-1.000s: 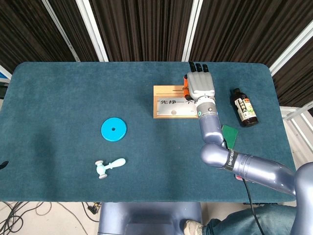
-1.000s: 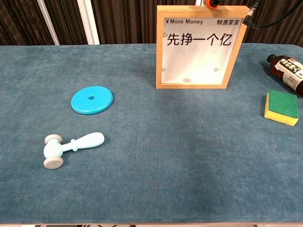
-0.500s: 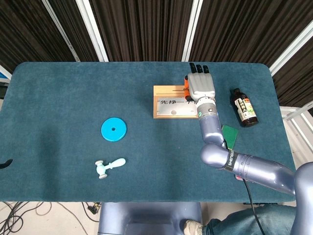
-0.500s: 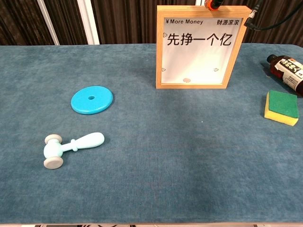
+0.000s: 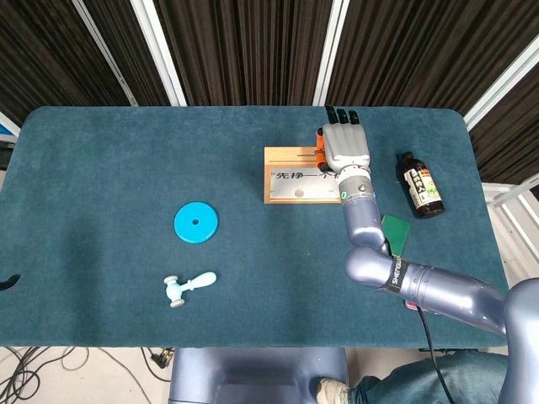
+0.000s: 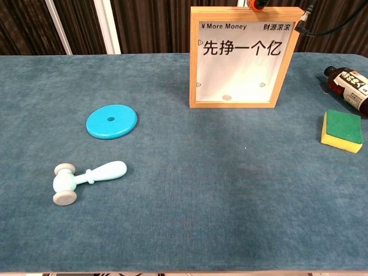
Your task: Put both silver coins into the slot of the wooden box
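Observation:
The wooden box point(image 5: 296, 174) stands upright at the back of the table, its clear front printed with Chinese characters point(image 6: 240, 56). One silver coin point(image 6: 226, 97) lies inside at the bottom. My right hand point(image 5: 345, 147) hovers palm down over the right end of the box's top, its fingers stretched toward the far edge. An orange fingertip point(image 6: 257, 4) sits just above the top rim. The hand's underside is hidden, and I see no coin in it or on the table. A dark sliver point(image 5: 7, 282) at the left edge may be my left hand.
A blue disc point(image 6: 111, 121) and a pale toy hammer point(image 6: 86, 178) lie on the left half of the teal table point(image 6: 230, 190). A dark sauce bottle point(image 5: 420, 185) and a green-and-yellow sponge point(image 6: 342, 130) lie to the right of the box.

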Robot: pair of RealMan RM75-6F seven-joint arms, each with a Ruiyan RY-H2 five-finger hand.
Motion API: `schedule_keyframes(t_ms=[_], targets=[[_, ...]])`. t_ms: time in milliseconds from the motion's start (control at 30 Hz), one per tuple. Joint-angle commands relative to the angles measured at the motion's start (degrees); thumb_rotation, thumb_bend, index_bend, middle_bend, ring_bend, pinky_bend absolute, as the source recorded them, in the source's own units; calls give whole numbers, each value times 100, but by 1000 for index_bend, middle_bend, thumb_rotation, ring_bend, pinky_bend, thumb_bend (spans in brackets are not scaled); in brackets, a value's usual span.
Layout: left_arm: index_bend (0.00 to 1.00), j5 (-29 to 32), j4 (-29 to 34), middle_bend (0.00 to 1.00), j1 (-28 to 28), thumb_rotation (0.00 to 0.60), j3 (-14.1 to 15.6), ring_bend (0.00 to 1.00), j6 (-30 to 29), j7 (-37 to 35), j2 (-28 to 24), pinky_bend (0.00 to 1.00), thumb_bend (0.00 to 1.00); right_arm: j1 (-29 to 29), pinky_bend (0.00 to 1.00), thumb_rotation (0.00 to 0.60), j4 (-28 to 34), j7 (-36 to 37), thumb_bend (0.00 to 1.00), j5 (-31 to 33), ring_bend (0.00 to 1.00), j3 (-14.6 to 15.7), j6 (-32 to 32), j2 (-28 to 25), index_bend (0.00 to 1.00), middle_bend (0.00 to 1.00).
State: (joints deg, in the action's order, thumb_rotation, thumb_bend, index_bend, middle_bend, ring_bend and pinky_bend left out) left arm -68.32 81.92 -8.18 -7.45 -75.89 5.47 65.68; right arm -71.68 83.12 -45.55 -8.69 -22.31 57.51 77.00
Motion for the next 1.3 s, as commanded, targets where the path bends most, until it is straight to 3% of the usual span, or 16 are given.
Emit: schedule_keyframes(t_ms=[33,1300], targets=[[2,15,9,0,4,600,-6,0,6,8,-5,0,49,1,0,600,7,-8,515,8,0,12,-7,-1,647,2],[2,63,34,0,12,600,-21,0,74,69,-10,0,50,-17,0,600,1,2,515,-12,0,66,-14,-18,509,0]])
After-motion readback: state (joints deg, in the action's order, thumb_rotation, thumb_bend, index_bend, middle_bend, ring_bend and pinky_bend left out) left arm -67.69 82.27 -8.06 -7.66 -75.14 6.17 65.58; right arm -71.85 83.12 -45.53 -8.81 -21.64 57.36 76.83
